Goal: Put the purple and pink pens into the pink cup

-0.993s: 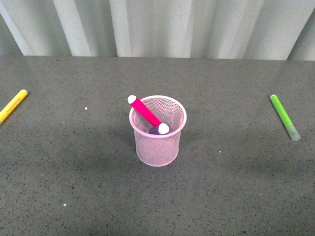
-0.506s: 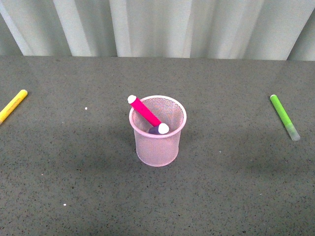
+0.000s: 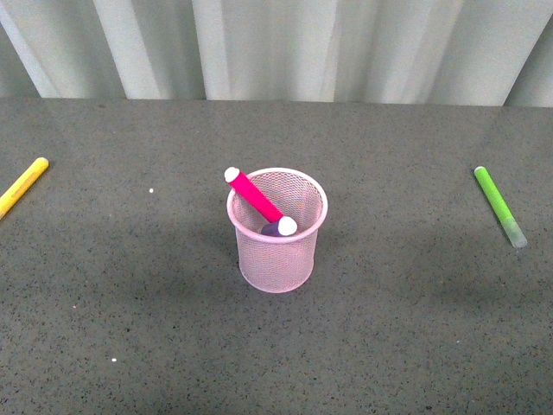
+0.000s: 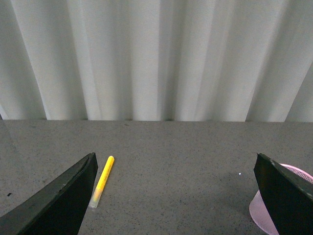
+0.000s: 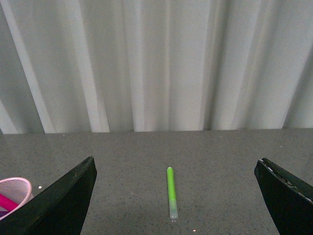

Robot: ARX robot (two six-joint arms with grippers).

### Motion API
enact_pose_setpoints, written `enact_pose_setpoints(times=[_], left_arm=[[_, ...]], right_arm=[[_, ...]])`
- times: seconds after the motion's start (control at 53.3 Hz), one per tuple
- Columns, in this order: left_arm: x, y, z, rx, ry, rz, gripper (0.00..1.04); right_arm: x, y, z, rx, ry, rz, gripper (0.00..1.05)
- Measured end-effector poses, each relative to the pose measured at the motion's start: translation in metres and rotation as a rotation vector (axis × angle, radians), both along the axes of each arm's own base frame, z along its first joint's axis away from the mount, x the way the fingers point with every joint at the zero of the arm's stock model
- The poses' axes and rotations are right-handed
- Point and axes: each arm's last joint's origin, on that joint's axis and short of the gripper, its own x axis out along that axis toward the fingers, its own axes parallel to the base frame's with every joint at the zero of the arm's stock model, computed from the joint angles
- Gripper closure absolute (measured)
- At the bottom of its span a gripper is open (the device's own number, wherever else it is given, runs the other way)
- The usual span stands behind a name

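Note:
The pink cup (image 3: 276, 233), a pale mesh holder, stands upright at the middle of the grey table. Inside it the pink pen (image 3: 255, 197) leans to the back left, its white tip poking over the rim. The purple pen (image 3: 275, 230) lies lower in the cup. Neither arm shows in the front view. My left gripper (image 4: 176, 196) is open and empty, with the cup's edge (image 4: 259, 210) beside one finger. My right gripper (image 5: 176, 196) is open too, and the cup (image 5: 14, 188) shows at that view's edge.
A yellow marker (image 3: 22, 185) lies near the table's left edge, also seen from the left wrist (image 4: 101, 180). A lime-green marker (image 3: 499, 206) lies at the right, and between the right fingers (image 5: 170, 192). White curtains hang behind the table's far edge.

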Motion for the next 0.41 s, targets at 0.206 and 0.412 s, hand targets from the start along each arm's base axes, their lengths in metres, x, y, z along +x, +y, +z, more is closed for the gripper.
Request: enact_pose_setpoints(times=[0.206,0.412], left_arm=[[0.0000,0.0000,0.0000,0.000,0.000,0.000,0.07],[0.0000,0.0000,0.0000,0.000,0.000,0.000,0.07]], right_arm=[[0.0000,0.0000,0.0001,0.000,0.000,0.000,0.07],[0.0000,0.0000,0.0000,0.000,0.000,0.000,0.07]])
